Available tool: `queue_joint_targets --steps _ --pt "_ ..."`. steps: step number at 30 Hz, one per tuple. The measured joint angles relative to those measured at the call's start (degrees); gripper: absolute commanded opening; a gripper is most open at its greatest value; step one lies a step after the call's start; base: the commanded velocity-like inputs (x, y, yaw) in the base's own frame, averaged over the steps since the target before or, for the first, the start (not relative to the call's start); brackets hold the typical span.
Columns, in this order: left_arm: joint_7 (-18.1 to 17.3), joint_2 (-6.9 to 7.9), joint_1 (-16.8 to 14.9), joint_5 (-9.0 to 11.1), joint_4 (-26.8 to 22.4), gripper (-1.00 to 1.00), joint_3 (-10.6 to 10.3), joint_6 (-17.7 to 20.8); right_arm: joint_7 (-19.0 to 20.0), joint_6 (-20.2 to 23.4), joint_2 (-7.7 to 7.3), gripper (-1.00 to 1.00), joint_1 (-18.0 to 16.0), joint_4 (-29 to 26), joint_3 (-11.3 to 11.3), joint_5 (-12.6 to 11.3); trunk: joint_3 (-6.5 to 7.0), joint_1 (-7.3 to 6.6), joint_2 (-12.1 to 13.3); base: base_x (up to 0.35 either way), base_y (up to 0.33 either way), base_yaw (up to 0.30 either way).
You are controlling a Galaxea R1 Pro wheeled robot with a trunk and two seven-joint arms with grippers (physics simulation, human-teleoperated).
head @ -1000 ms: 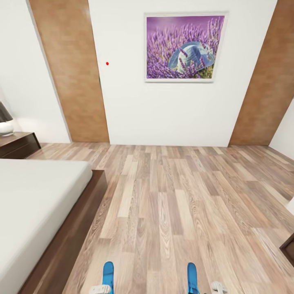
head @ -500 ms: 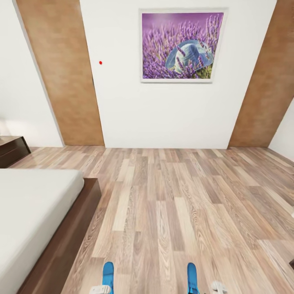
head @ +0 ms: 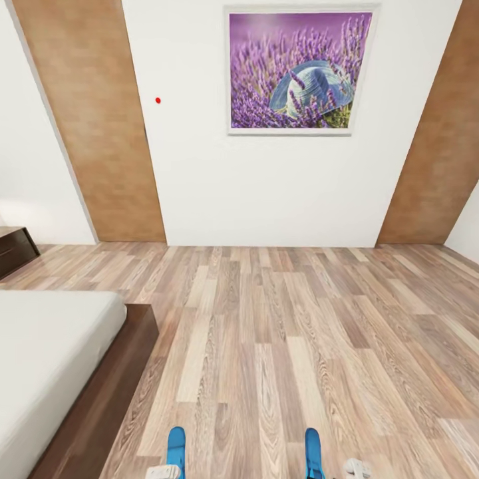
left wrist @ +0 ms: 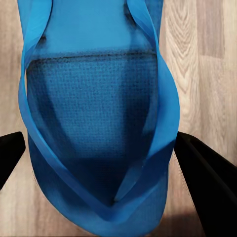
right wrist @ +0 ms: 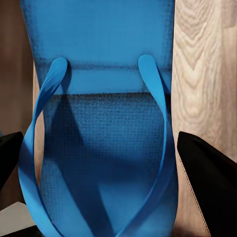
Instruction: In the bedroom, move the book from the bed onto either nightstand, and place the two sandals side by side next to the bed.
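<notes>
**Blue sandals held over the plank floor beside the bed**

Blue rubber sits between the fingers of each pincer. The left wrist view shows the left pincer (left wrist: 98, 148) clamped on one sandal (left wrist: 98, 113), its black fingers (left wrist: 202, 168) pressing both edges of the sole, the straps meeting in a V close to the camera. The right wrist view shows the right pincer (right wrist: 101, 148) closed the same way on the other sandal (right wrist: 98, 118), with a black finger (right wrist: 207, 173) against each side. Wood planks run underneath both.

From the head view, the two blue sandal tips (head: 175, 442) and (head: 313, 442) poke up at the lower edge of the picture, well apart from each other and parallel, above the brown plank floor (head: 279, 346). The bed (head: 53, 359), with its off-white mattress and dark brown frame, lies to the robot's left, its corner near the left sandal. Beyond the bed, one dark nightstand (head: 14, 247) stands at the far left by the white wall. On that wall hangs a framed lavender picture (head: 299, 70), flanked by two brown wooden panels (head: 93, 126).
</notes>
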Motion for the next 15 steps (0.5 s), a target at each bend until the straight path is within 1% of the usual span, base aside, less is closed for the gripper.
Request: queue_joint_targets --steps 15 --pt "0.1 0.07 0.0 0.0 0.0 -1.0 0.0 0.0 -0.1 0.0 0.08 -1.0 0.0 0.1 0.0 0.1 0.0 0.0 0.0 0.333 0.0 0.0"
